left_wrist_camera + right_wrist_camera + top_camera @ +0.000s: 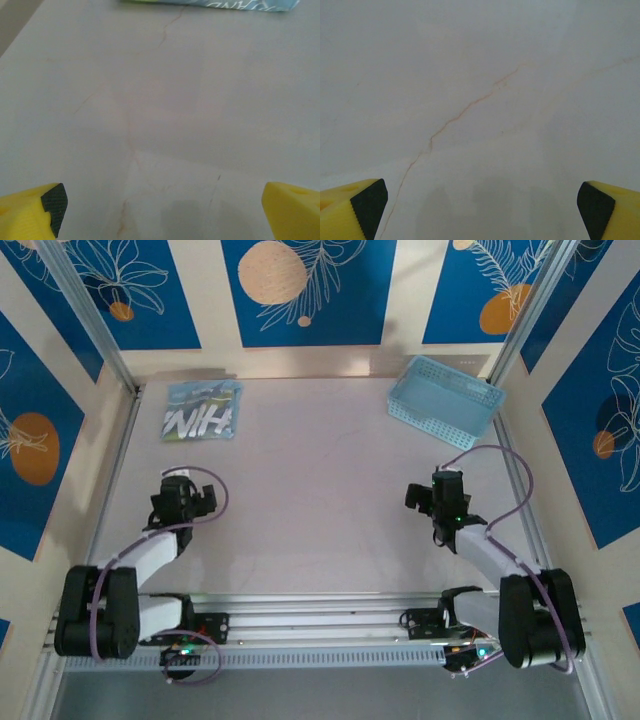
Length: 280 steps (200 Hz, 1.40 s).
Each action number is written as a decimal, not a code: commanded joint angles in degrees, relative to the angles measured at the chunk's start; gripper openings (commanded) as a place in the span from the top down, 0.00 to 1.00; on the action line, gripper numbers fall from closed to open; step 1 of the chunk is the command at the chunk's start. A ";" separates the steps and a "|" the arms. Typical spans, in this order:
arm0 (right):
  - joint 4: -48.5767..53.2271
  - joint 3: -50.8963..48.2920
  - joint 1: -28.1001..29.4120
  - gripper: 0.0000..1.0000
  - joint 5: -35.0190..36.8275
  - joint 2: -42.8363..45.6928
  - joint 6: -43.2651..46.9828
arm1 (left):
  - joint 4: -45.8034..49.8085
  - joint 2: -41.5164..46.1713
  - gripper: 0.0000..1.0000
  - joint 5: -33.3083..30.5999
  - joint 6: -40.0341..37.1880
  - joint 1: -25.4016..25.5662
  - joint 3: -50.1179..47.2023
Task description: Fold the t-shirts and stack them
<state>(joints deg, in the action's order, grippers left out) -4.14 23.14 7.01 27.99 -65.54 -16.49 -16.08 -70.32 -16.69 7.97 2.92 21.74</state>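
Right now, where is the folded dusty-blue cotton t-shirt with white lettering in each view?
Top external: folded dusty-blue cotton t-shirt at the far-left corner of the pale tabletop.
Left wrist: its edge runs along the top border, beyond the open left gripper.
Right wrist: bare tabletop beyond the open right gripper.
Shared landmark: the pale tabletop.

The top external camera is mounted above and behind the arm bases and looks down over the whole table (320, 540). The left wrist camera sits low and close to the tabletop, facing forward past the left gripper (161, 200). Its upper edge catches the folded t-shirt (210, 4), which the overhead view shares. The right wrist camera faces bare tabletop at close range, past the right gripper (481, 200).
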 commanded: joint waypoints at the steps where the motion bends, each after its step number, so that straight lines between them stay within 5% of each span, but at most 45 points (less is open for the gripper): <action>1: -16.53 -0.25 -2.25 0.01 -3.57 -3.27 5.65 | -11.38 -4.99 0.00 4.11 -3.61 -0.19 2.88; 63: -32.22 2.96 -7.49 0.01 -14.46 -15.21 6.41 | -22.03 -13.42 0.00 8.39 -6.27 -0.68 4.27; 97: -40.25 0.99 -6.54 0.01 -17.27 -20.30 8.86 | -41.59 -18.17 0.00 7.06 -6.81 0.07 -3.40; 110: -46.36 -1.25 -6.32 0.01 -16.22 -21.88 8.81 | -33.98 -17.10 0.00 7.86 -7.19 0.32 -0.46; 280: -43.75 -0.07 -5.60 0.01 -15.29 -21.82 9.44 | -34.03 -17.73 0.00 6.54 -7.97 1.21 0.05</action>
<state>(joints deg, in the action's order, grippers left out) -45.87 22.70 1.17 12.82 -86.91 -8.45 -48.10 -87.99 -10.48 0.89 3.57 20.62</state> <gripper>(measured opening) 0.993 0.998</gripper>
